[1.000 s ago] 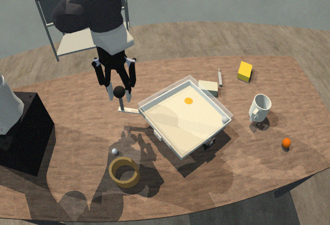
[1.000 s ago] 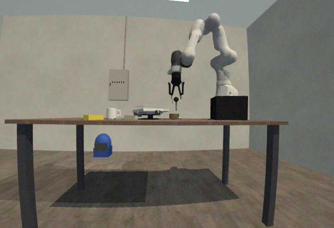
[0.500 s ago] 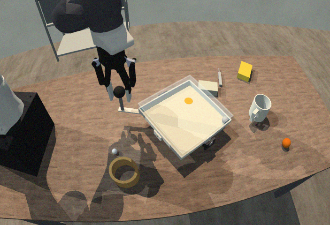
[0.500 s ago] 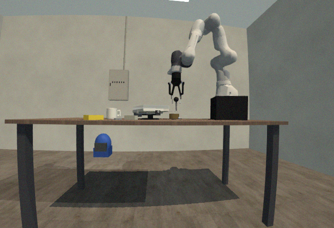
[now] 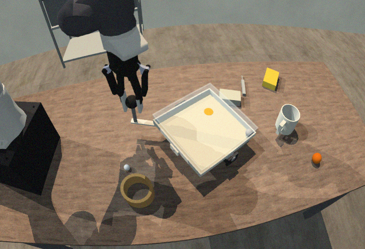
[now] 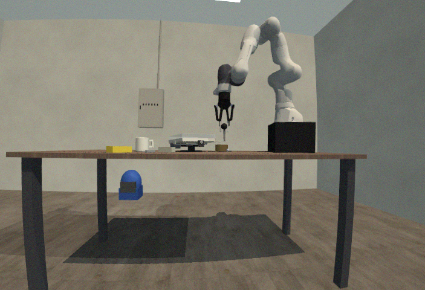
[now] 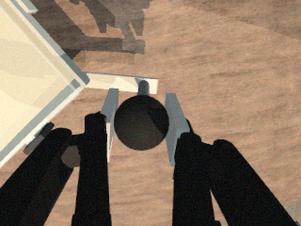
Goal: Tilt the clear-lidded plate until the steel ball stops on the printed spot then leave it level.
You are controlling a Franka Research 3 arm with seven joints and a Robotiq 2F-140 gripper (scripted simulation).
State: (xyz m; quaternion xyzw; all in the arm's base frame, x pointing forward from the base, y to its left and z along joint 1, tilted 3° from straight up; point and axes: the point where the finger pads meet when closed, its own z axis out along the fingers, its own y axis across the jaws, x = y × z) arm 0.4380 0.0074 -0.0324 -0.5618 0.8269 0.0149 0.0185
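Near the surface's far-left corner, the black end effector (image 7: pixel 142 127) is part-closed around the round black lever knob (image 7: pixel 141 122), not clamped; it should seat squarely before tilting.

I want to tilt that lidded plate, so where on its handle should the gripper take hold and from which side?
Take the black ball knob on top of the upright stem, from straight above. It is round and stands free of the plate. The gripper already straddles it, one finger on each side, closing in but not yet firmly clamped.
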